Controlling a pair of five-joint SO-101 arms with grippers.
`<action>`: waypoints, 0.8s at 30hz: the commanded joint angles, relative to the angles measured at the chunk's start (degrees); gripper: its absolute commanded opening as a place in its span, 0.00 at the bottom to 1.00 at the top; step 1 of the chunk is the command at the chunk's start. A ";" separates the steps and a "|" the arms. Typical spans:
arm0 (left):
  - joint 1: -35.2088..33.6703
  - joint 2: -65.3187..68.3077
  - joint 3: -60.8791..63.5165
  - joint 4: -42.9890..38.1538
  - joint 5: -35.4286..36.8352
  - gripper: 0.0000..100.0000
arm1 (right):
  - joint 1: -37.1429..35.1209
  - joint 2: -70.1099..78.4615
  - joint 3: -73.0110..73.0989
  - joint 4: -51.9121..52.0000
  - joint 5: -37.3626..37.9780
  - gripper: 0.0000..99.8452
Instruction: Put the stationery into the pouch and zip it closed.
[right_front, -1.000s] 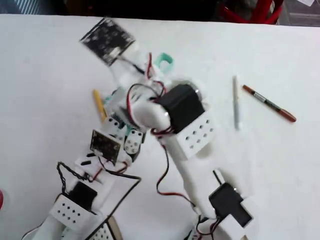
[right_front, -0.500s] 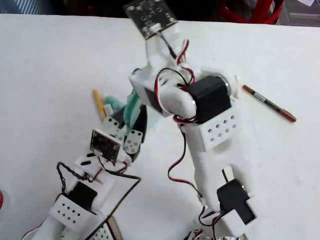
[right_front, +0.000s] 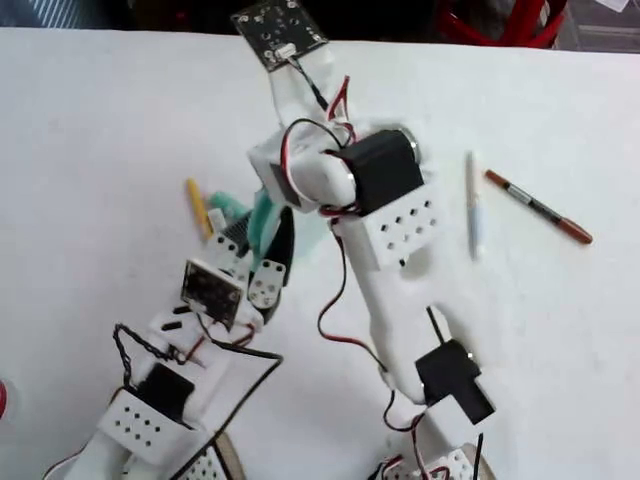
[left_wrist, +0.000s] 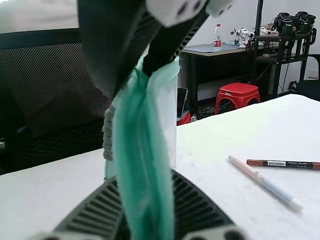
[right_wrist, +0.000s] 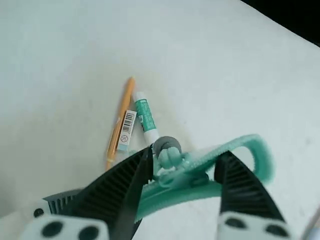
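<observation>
One pouch (left_wrist: 145, 165) sat pinched tight in your left fingers (left_wrist: 107, 50); your right fingers (right_wrist: 242, 192) stood spread astride it. Pencil (right_front: 198, 208) lay at its 9 o'clock.

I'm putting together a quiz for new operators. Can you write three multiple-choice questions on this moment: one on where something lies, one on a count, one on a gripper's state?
1. Where does the yellow wooden pencil lie?
A) on the white table, beside the green-and-white tube
B) on a chair seat
C) standing in a cup

2. How many pens lie on the table in the left wrist view?
A) one
B) two
C) four

3. What state is the left gripper in?
A) open over a pen
B) shut on the green translucent plastic pouch
C) shut on the pencil

Answers:
1 A, since the right wrist view shows pencil and tube side by side on the table.
2 B, since a white pen and a red-brown pen lie there.
3 B, since its jaws pinch the pouch between them.
</observation>
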 joint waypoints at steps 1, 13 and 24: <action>0.22 -0.04 -1.14 -0.26 -1.32 0.02 | -0.66 -1.98 -1.76 0.48 -0.26 0.13; 0.13 -0.04 -1.14 -0.26 -1.49 0.02 | -4.44 -3.12 -1.58 0.57 -0.44 0.02; 0.13 -0.04 -1.14 -0.18 -1.58 0.02 | -4.53 -7.34 3.60 0.48 -0.62 0.11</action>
